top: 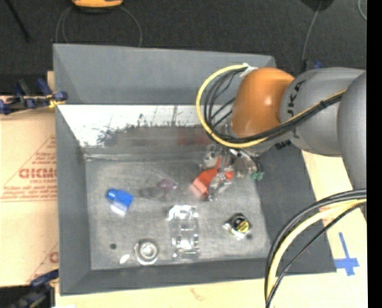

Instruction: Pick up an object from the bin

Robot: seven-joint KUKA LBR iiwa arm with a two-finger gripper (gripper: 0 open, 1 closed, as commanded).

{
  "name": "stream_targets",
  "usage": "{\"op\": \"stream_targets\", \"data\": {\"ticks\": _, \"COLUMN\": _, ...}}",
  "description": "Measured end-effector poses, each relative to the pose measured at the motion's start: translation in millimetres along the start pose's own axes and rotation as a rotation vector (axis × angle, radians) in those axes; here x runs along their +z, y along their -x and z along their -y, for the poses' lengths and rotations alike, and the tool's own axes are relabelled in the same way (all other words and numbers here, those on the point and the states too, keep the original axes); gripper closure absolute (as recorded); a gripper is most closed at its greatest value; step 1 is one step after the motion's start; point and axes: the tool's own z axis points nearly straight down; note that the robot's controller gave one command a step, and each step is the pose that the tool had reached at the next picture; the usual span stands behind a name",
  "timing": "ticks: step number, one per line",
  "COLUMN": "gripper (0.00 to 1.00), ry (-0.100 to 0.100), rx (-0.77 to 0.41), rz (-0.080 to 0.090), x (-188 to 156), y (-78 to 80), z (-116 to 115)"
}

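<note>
My gripper (224,170) hangs low over the middle right of the bin, under the arm's orange cover. A small red block (202,184) lies right against its lower left side; whether it sits inside the gripper I cannot make out. A clear plastic piece (184,231) lies just below the block on the bin floor. A small black and yellow tape measure (238,225) rests below the gripper, toward the right wall.
A blue cap-like thing (119,200) lies at the left of the floor. A faint purplish clear thing (163,187) is left of the red block. A round clear lid (146,251) lies near the front wall. The arm covers the bin's right rear corner.
</note>
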Motion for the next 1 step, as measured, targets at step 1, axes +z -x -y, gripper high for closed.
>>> {"op": "stream_targets", "data": {"ticks": 1, "gripper": 1.0, "ry": -0.003, "rx": -0.108, "rz": 0.005, "x": -145.7, "y": -6.5, "z": 31.7}}
